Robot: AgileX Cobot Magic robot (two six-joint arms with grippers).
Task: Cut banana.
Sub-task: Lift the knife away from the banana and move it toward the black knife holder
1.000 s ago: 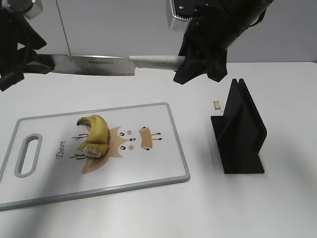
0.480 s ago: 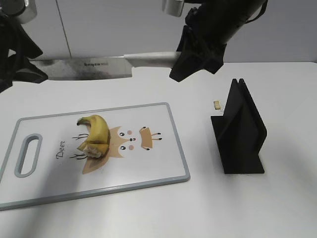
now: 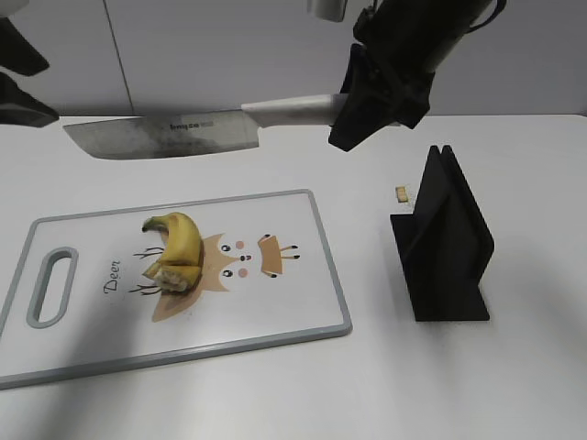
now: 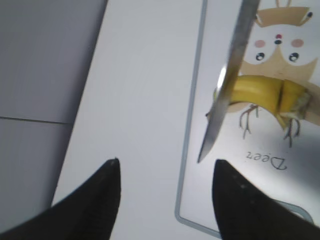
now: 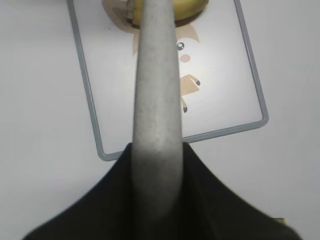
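Note:
The banana [image 3: 178, 246] lies on the white cutting board [image 3: 275, 312], curved, with its cut end toward the front. It also shows in the left wrist view [image 4: 260, 93], partly behind the knife blade [image 4: 227, 85]. My right gripper [image 3: 353, 115] is shut on the pale handle [image 5: 156, 100] of a knife [image 3: 165, 134] held level high above the board, blade pointing left. My left gripper [image 4: 165, 172] is open and empty, raised at the far left, above the table beside the board's edge.
A black knife stand [image 3: 445, 240] stands right of the board. A tiny pale crumb [image 3: 401, 193] lies on the table behind the stand. The board [image 5: 210, 75] has a deer drawing and a handle slot [image 3: 51, 286] at its left end.
My left gripper has drawn back from the blade tip to the upper left. The right gripper has shifted the knife slightly right and up.

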